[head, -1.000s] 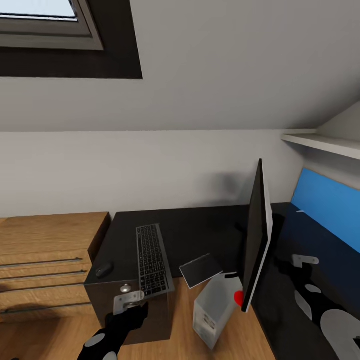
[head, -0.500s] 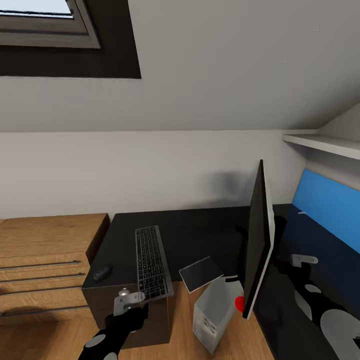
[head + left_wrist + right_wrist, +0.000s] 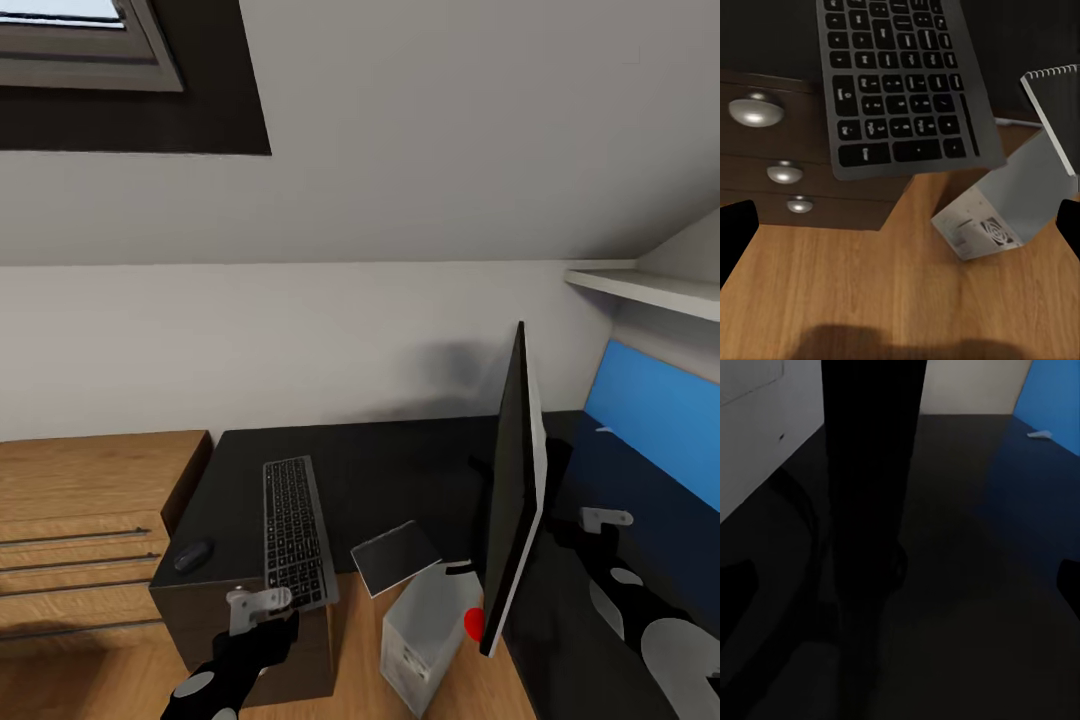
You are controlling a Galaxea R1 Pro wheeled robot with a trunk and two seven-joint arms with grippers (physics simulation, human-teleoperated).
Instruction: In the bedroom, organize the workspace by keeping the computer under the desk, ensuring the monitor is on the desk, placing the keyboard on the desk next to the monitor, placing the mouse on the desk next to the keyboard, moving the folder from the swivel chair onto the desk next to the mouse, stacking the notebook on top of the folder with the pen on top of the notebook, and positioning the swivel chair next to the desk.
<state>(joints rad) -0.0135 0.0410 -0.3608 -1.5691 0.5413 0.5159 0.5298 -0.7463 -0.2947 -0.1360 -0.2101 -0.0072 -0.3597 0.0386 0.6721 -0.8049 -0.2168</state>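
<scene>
In the head view, the black bench [image 3: 400, 460] sits in the lower middle of the frame. The keyboard [image 3: 293, 532] lies on it. Its long side runs from the front edge back toward the wall, and its near end hangs a bit over the edge. The left hand [image 3: 258, 603] is at the lower left, just below that near end. The left hand is much nearer to the keyboard than the right hand [image 3: 606, 519], which is at the lower right, past the monitor [image 3: 515, 480]. The monitor stands on the bench, seen from its thin side. The mouse [image 3: 192, 554] lies on the bench to the left of the keyboard. The notebook [image 3: 396, 556] lies to the right of the keyboard, poking over the edge. The computer [image 3: 428, 630] leans on the wood floor under it. Light oak drawers [image 3: 80, 530] stand at the left.

In the left wrist view, the keyboard fills the top middle. Its end sticks out over the dark drawer unit [image 3: 772, 172] with round knobs. The computer is at the right, below the notebook's corner. The two black fingers [image 3: 736, 229] are far apart at the side edges, holding nothing.

In the right wrist view, the monitor's black stand [image 3: 870, 472] is in the upper middle, on the shiny bench. The blue back panel [image 3: 1054, 397] is at the upper right. The black fingers at the frame's sides are wide apart and hold nothing.
</scene>
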